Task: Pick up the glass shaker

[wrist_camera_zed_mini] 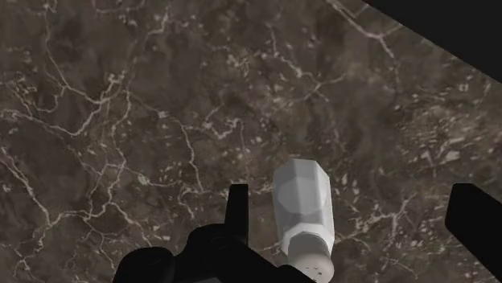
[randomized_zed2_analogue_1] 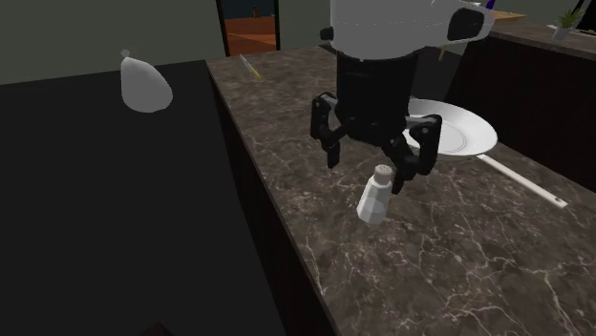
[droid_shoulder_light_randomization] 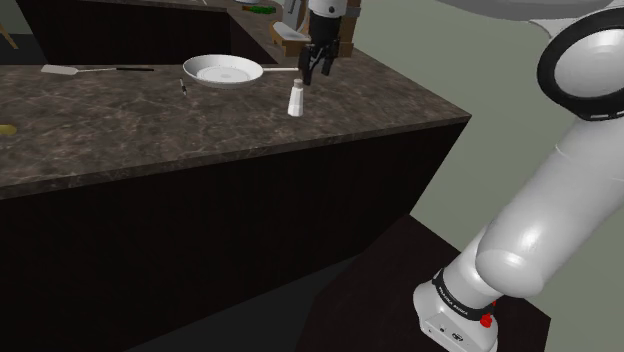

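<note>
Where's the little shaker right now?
In the shoulder view the little white shaker stands on the dark veined counter, just right of the white pan, beneath the open tool.

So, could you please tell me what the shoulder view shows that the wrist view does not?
Shoulder, not wrist: the white pan, the spatula, the counter's front face and the white arm. Wrist, not shoulder: the gap between the open gripper's fingers and the shaker, which sits nearer one finger, untouched. Both: the pale shaker standing on the dark marbled counter beneath the gripper.
</note>
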You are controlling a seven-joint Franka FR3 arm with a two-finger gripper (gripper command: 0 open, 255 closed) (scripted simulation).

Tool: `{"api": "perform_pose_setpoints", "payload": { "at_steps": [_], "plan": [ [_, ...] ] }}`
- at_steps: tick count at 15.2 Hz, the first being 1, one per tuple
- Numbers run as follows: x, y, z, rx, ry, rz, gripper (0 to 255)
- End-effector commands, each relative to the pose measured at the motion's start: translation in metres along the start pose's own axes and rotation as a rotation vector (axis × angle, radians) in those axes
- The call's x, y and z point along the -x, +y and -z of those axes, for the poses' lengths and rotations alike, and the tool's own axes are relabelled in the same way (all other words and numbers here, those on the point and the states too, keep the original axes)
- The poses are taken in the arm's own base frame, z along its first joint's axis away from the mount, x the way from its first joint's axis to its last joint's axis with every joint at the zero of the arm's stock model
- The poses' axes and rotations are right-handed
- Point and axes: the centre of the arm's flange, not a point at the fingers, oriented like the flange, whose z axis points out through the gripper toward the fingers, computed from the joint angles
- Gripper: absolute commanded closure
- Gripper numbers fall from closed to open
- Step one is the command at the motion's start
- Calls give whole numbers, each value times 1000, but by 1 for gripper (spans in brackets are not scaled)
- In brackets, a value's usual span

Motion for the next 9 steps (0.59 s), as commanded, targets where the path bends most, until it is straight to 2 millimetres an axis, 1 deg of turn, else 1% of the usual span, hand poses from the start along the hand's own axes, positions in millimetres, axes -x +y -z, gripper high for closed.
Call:
{"api": "perform_pose_setpoints", "payload": {
  "at_steps": [1, 4, 5, 9],
  "plan": [
    [-26, 2, -4, 6, -4, 10, 0],
    [-67, 4, -8, 15, -9, 25, 0],
    [-72, 5, -8, 16, -10, 27, 0],
    [-72, 3, -29, 16, -10, 27, 0]
  ]
}}
